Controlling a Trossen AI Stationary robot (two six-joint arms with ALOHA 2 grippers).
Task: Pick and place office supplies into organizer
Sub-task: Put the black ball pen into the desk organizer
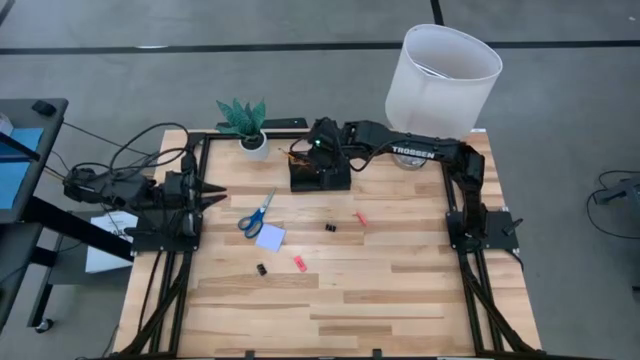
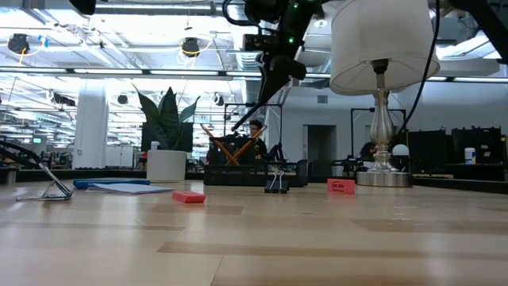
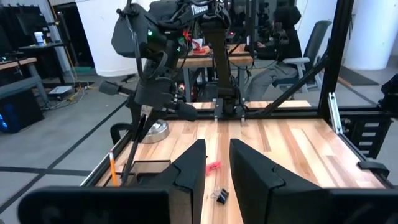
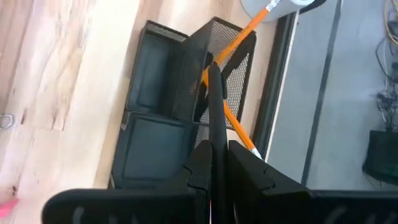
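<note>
Presently, I find my right gripper (image 4: 214,158) above the black mesh organizer (image 1: 320,172), at twelve o'clock on the table, its jaws pinching a black pen (image 4: 216,102) whose far end is still above the taller cup section. Two orange pens (image 4: 239,37) already stand crossed in that cup. My left gripper (image 1: 213,195) waits at nine o'clock, jaws nearly pressed together, holding nothing. At table centre lie the blue-handled scissors (image 1: 257,214), touching the lavender note pad (image 1: 270,237); two black binder clips (image 1: 329,227) and two pink-red pieces (image 1: 299,264) are scattered near them.
</note>
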